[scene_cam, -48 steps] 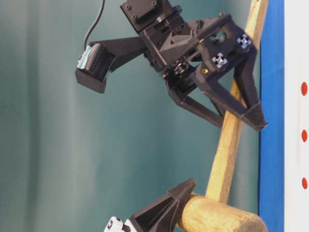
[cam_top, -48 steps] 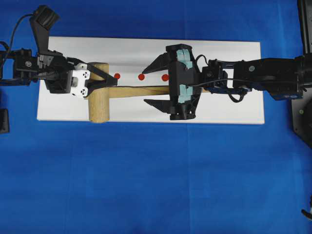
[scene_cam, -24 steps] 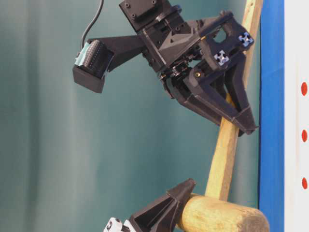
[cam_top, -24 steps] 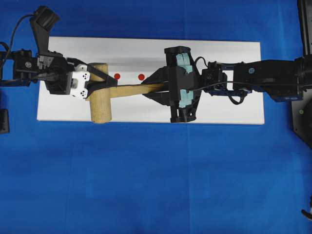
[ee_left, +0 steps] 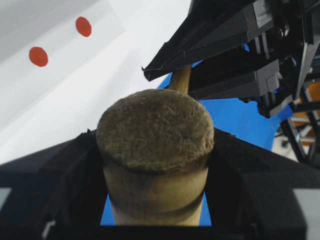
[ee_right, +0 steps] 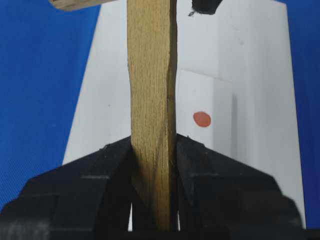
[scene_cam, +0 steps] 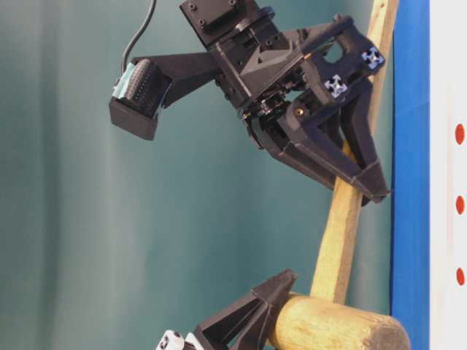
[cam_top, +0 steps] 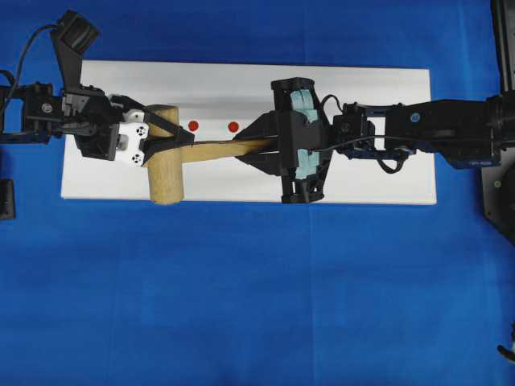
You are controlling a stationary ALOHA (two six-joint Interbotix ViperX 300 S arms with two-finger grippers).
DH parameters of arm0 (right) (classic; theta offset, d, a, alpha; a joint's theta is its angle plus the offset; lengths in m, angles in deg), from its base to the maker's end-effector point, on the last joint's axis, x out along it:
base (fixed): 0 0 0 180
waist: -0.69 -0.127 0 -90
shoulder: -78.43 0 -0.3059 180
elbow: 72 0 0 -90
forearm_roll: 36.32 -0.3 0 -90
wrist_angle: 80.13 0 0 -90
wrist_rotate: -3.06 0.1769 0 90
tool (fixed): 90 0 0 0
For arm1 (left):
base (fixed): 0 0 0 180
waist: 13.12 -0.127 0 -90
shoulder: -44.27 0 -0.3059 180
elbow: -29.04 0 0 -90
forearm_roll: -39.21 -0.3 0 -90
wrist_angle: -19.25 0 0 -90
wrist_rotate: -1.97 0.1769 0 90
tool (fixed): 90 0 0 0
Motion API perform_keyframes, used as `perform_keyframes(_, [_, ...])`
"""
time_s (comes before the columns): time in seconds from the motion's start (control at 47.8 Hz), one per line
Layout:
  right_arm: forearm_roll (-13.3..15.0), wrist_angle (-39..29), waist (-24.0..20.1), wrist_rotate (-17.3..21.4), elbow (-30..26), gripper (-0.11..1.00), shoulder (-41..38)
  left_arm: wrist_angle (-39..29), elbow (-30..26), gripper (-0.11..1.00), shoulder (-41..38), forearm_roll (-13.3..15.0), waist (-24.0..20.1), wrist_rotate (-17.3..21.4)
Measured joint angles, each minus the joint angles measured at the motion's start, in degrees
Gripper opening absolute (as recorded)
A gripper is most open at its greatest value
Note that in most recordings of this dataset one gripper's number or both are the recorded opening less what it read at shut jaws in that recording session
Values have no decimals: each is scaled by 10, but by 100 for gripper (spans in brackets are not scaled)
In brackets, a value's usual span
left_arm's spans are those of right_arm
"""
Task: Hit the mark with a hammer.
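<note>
A: Above the white block point(cam_top: 241, 80), the hammer point(cam_top: 163, 155) hangs between both arms. The left tool point(cam_top: 165, 137) is clamped across the thick head; the right tool point(cam_top: 251, 149) is clenched on the flat handle, partway along.

B: Confirmed from the right wrist view: both fingers point(ee_right: 107, 170) press flat against the handle's two faces, no gap. The left wrist view shows the head's end grain seated between the left tool's black fingers point(ee_left: 75, 165).

A: Why two grips? My reading is a handover: the left holds the heavy end steady while the right takes the handle, the only part that allows a swing.

B: Plausible. Location of the mark point(cam_top: 233, 126)?

A: From overhead it is the dot just above the handle, between the head and the right tool. The dot nearer the head shows too; the third is hidden under the right tool.

B: The table-level view adds what overhead cannot: the hammer is lifted clear of the block and slanted, so it touches nothing below.

A: The overhead view, in turn, gives the handle's line relative to the dots. The blue counter point(cam_top: 257, 305) surrounds the block.
</note>
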Motion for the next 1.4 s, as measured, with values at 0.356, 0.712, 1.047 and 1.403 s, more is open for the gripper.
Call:
perform_keyframes(0.356, [-3,0,3,9,0,8,0,0,-4,85,1,1,-7,4])
perform_keyframes(0.712, [-18,-1,-4,10,38,8,33,0,43,85,63,1,-17,1])
perform_keyframes(1.047, [-32,-3,-2,11,83,8,87,-17,111,85,190,0,-18,19])
perform_keyframes(1.403, [-86,-3,-12,19,85,8,91,-62,124,84,235,-1,-25,201])
